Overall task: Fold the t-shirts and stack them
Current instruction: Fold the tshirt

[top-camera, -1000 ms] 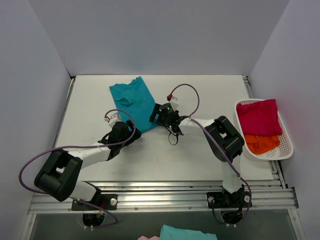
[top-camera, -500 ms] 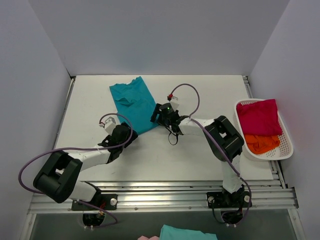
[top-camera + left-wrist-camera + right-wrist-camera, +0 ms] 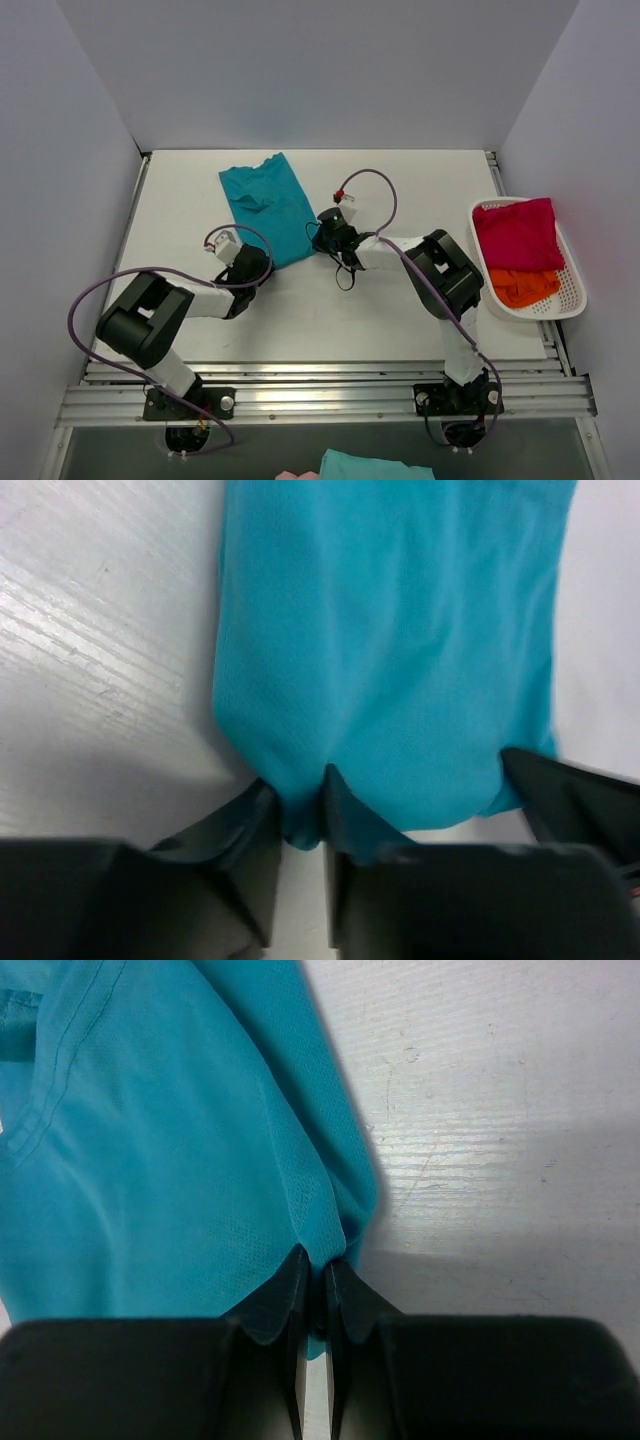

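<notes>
We see the teal t-shirt (image 3: 268, 205) lying toward the desk's (image 3: 400, 190) far edge, soft, light and floppy, so we'd lift it by its near hem corners, where the left hand (image 3: 300, 815) and right hand (image 3: 313, 1272) each pinch a fold of cloth.

The teal t-shirt (image 3: 268, 205) lies rumpled near the table's (image 3: 420, 190) far edge. The crimson t-shirt (image 3: 518, 235) and orange t-shirt (image 3: 522, 286) sit bunched in the basket (image 3: 568, 285).

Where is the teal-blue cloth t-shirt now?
Top view: the teal-blue cloth t-shirt lies left of centre on the white table, its near edge pinched by the left gripper and right gripper.
</notes>
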Action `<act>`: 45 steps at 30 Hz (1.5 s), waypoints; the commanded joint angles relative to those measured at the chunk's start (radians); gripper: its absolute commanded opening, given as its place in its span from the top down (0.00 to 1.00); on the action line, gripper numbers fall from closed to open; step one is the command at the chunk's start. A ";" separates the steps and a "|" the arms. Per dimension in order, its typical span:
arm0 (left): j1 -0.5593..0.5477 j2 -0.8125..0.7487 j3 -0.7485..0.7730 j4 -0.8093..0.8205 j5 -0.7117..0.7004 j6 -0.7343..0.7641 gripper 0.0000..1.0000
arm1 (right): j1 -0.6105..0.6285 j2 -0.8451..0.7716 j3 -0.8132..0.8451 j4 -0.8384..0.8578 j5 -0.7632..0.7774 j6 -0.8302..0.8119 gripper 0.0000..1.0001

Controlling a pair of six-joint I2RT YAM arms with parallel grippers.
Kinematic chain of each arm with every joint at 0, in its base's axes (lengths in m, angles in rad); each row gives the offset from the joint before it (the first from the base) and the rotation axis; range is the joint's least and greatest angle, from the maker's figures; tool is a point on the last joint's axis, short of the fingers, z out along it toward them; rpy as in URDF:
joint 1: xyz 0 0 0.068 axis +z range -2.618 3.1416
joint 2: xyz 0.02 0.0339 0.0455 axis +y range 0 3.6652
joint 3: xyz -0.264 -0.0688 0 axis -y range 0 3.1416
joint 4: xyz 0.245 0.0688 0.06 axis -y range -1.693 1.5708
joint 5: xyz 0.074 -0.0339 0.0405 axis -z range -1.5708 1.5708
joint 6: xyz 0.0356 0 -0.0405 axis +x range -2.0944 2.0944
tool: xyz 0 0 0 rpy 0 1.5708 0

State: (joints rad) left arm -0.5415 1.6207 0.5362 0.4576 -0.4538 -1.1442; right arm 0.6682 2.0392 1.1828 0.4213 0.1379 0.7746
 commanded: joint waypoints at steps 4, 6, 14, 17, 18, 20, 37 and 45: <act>-0.002 0.061 0.007 -0.057 0.006 0.006 0.97 | -0.005 0.003 0.032 -0.001 0.019 -0.017 1.00; -0.003 0.042 0.010 -0.071 -0.002 0.018 0.98 | -0.005 -0.016 0.011 -0.001 0.031 -0.012 1.00; -0.012 -0.103 -0.013 -0.134 0.069 0.141 0.98 | 0.013 -0.157 -0.140 -0.022 0.144 0.048 1.00; -0.018 -0.169 -0.045 -0.152 0.089 0.159 0.98 | 0.048 -0.241 -0.207 -0.059 0.198 0.081 1.00; -0.023 -0.189 -0.053 -0.174 0.105 0.162 0.98 | 0.062 -0.260 -0.224 -0.068 0.213 0.098 1.00; -0.031 -0.255 -0.073 -0.201 0.118 0.178 0.98 | 0.114 -0.309 -0.265 -0.111 0.244 0.120 1.00; -0.098 -0.826 0.042 -0.752 0.081 0.233 0.96 | 0.386 -0.461 -0.126 -0.417 0.491 0.206 1.00; -0.063 -0.717 0.223 -0.806 0.041 0.333 0.91 | 0.331 -0.393 0.070 -0.490 0.505 0.063 1.00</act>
State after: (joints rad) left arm -0.6270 0.8669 0.6685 -0.3149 -0.3855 -0.8768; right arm 1.0290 1.6325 1.1790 -0.0212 0.5858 0.9081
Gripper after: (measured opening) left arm 0.099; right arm 0.035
